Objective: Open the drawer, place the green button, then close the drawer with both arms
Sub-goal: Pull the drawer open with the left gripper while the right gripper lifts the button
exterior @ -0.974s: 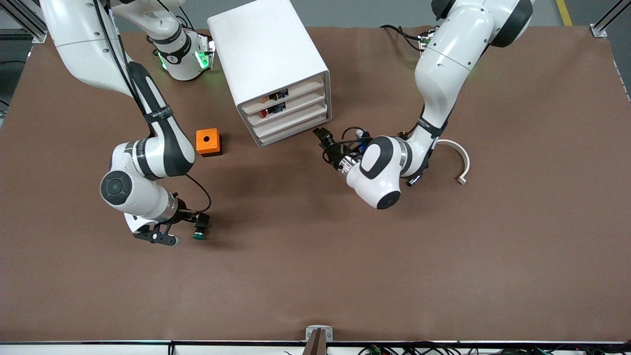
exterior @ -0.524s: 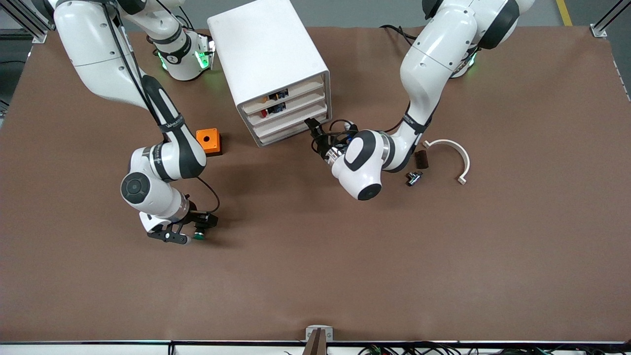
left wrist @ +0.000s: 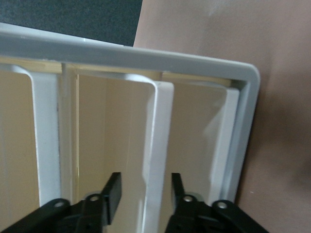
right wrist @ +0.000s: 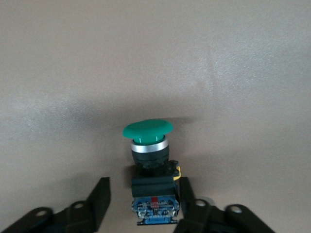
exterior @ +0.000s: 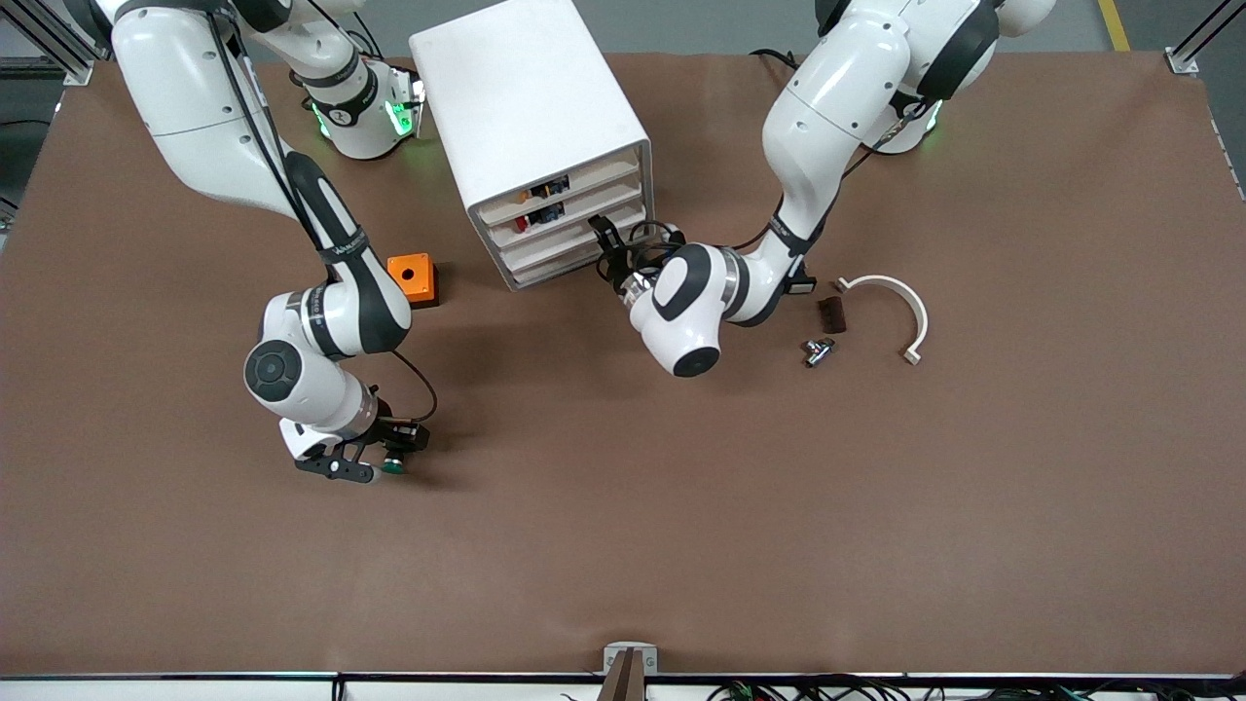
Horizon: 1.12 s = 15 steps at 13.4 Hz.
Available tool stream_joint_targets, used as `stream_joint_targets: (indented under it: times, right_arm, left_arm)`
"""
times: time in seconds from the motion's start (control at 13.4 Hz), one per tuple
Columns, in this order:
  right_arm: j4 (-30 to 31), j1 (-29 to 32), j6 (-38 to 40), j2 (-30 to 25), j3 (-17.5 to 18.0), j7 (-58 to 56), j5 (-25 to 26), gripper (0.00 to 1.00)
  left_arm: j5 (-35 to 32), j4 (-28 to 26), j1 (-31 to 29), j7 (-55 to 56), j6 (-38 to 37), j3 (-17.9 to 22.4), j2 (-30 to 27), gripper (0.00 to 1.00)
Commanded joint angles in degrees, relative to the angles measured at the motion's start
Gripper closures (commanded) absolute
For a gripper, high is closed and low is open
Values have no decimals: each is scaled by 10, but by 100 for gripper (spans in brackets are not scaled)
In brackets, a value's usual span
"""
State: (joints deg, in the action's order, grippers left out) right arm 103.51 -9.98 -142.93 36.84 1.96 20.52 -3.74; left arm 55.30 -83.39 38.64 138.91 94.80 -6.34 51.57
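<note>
Right gripper (right wrist: 141,204) straddles the green-capped button (right wrist: 148,145), fingers (right wrist: 97,199) not clearly touching its body. Left gripper (left wrist: 145,194) brackets the drawer (left wrist: 158,145) handle lip, part-open.

In the left wrist view the left pincer (left wrist: 143,194) sits right up against the front of the white cabinet (left wrist: 243,126). Its two black fingers (left wrist: 112,191) stand on either side of the raised white lip of a drawer (left wrist: 160,145), one finger to each face of the lip, with a thin gap showing on both sides. Other drawer fronts (left wrist: 46,141) lie alongside, cream in shadow. The cabinet's rounded grey-white frame runs around them, and brown bench (left wrist: 282,97) shows past its corner.
</note>
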Motion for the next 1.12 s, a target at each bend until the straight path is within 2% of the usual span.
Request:
stream_joint_targets:
  times: [0.0, 0.15, 0.37, 0.52, 0.82, 0.9, 1.05]
  right_arm:
    - [3, 5, 0, -3, 0, 3, 0, 61]
    - [2, 6, 1, -4, 0, 5, 0, 77]
    - [-2, 21, 3, -5, -1, 5, 0, 94]
    - [-13, 20, 19, -9, -1, 5, -2, 97]
    - [-71, 15, 138, -17, -1, 43, 0, 98]
    - [-72, 15, 144, -23, -1, 42, 0, 98]
    - [-75, 15, 165, -35, -1, 43, 0, 98]
  left_arm:
    - [11, 11, 0, -14, 0, 4, 6, 83]
    - [10, 11, -1, -28, 3, 6, 6, 95]
    - [7, 25, -36, -77, 3, 10, 5, 97]
    - [6, 33, -62, -119, 7, 15, 6, 97]
    - [6, 39, -75, -195, 35, 40, 14, 90]
    - [5, 39, -75, -204, 49, 41, 15, 77]
    - [1, 39, -72, -218, 52, 43, 14, 13]
